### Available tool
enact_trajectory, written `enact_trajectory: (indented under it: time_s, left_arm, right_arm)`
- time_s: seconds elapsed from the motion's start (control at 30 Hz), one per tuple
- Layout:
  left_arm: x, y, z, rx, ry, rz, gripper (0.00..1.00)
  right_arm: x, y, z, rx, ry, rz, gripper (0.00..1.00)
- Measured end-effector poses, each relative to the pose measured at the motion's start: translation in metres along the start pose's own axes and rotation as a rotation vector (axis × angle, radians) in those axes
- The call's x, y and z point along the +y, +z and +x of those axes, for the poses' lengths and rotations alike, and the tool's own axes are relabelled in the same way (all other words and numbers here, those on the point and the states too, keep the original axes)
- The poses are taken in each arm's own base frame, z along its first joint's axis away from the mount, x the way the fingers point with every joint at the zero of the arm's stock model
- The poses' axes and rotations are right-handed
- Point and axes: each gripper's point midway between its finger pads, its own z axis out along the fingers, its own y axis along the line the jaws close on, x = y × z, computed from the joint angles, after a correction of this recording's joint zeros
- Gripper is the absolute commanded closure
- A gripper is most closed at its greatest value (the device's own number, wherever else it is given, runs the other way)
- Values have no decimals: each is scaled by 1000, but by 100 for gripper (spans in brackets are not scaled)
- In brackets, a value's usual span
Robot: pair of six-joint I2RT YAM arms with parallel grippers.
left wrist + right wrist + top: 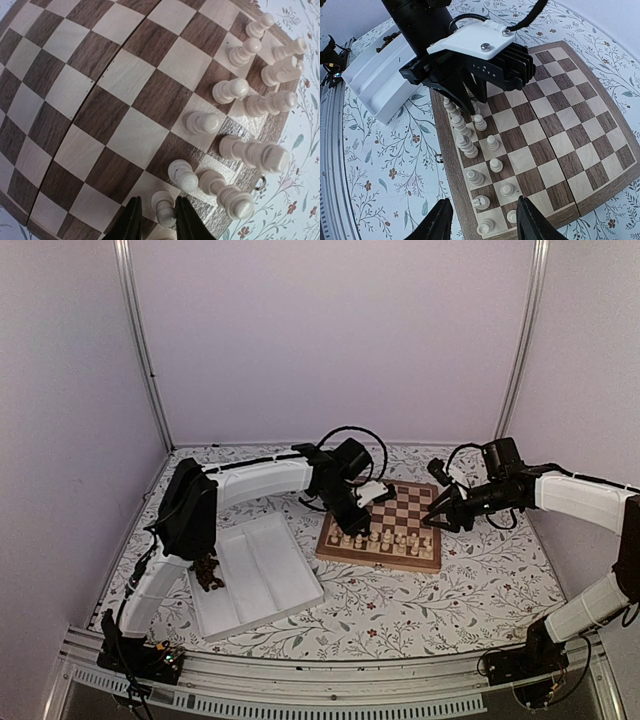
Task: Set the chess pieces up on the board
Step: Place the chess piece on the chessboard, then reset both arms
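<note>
Seating a pale pawn (164, 209) on the board (400, 508)
Straddling it with the left end effector (158, 205), jaws narrow, seemingly just clear of it; holding the right end effector (482, 210) wide and empty above the near ranks of pale pieces (385, 538). Next: lift straight up, then fetch dark pieces (208, 573) from the white tray (262, 575). Floral tabletop (430, 600), lilac walls (330, 340), metal posts (140, 340).

A floral-patterned surface (400, 600) carries the wooden board (405, 508). A white tray (265, 570) lies on it just left of the board, not touching it.
</note>
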Motion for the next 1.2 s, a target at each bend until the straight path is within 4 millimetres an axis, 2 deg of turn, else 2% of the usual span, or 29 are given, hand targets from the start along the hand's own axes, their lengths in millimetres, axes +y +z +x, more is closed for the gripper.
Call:
enact_trajectory:
  time_s: [0.3, 0.43, 0.53, 0.6, 0.7, 0.77, 0.87, 0.9, 1.0, 1.07, 1.2]
  left_arm:
    - [6, -1, -2, -3, 0, -36, 65]
    - [11, -16, -11, -28, 12, -77, 63]
    - [14, -47, -27, -75, 26, -121, 58]
    - [19, -81, -42, -136, 33, -162, 54]
    - [21, -143, -54, -237, 33, -229, 48]
    - [27, -185, -58, -308, 25, -290, 42]
    - [40, -241, -55, -403, -1, -398, 35]
    - [45, -254, -50, -423, -10, -429, 32]
    - [57, -271, -31, -451, -48, -489, 22]
    - [68, -271, -11, -450, -91, -516, 2]
    - [93, -269, 27, -446, -181, -558, 1]
  right_arm:
    - [-1, -2, -6, -6, -5, 4, 53]
    - [-9, -9, -20, -13, -23, 41, 53]
    - [-20, -21, -41, -31, -56, 106, 50]
    - [-30, -35, -60, -61, -79, 169, 44]
    - [-47, -65, -90, -127, -72, 263, 24]
    - [-62, -88, -107, -179, -40, 335, 4]
    - [-85, -118, -124, -247, 23, 433, 1]
    - [-93, -126, -127, -264, 54, 479, 1]
    - [-108, -139, -124, -282, 137, 561, 1]
    - [-112, -145, -121, -299, 182, 606, 1]
    - [-108, -154, -106, -315, 236, 669, 1]
